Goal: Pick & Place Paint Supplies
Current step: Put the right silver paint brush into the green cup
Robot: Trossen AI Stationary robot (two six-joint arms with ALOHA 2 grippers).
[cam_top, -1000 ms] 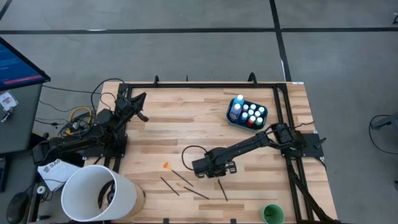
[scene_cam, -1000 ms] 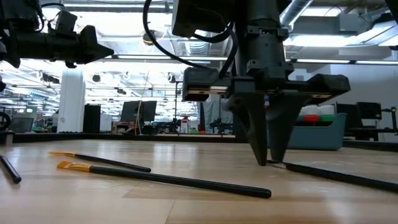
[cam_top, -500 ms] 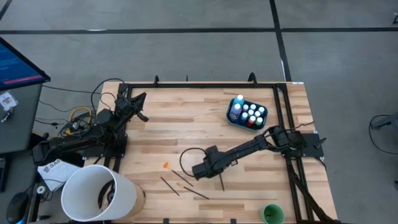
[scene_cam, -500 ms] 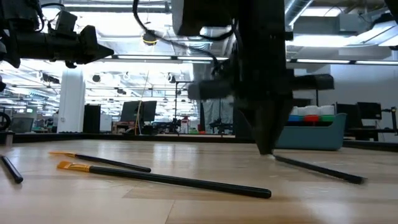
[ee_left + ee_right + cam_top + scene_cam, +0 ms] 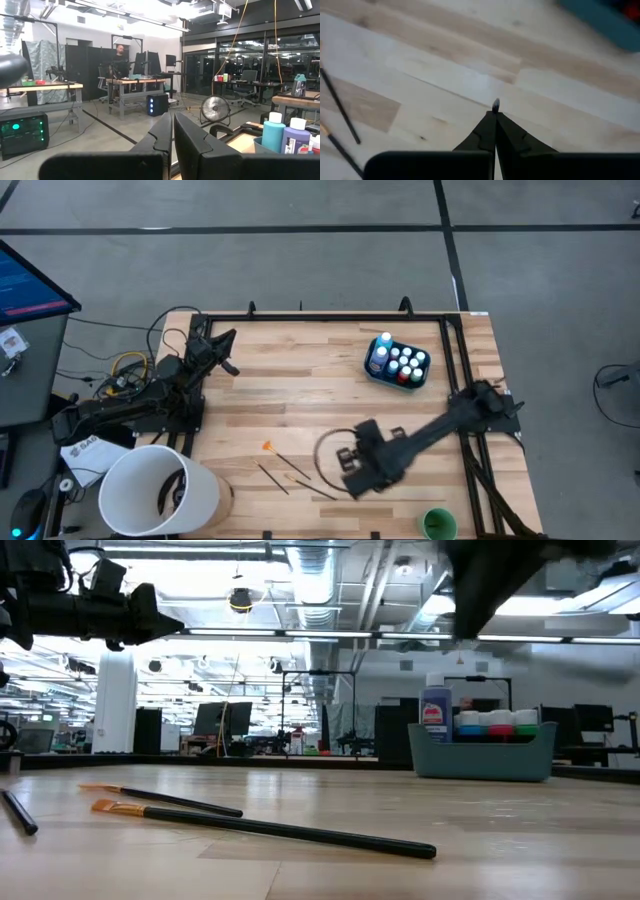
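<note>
A thin dark brush tip (image 5: 495,105) pokes out from the right claw (image 5: 358,472), whose fingers are pressed fully together on it. The shaft seems to run back along the fingers, though little of it shows. The claw hangs above the worktop (image 5: 300,370) near its front edge. Three other brushes (image 5: 288,474) lie flat just to its left, splayed slantwise, well within this arm's reach. The teal tub (image 5: 378,372) of paint bottles (image 5: 404,363) stands toward the back right, and the white bucket (image 5: 160,490) is at the front left corner. The left claw (image 5: 226,340) waits at the back left, fingers drawn together and empty.
</note>
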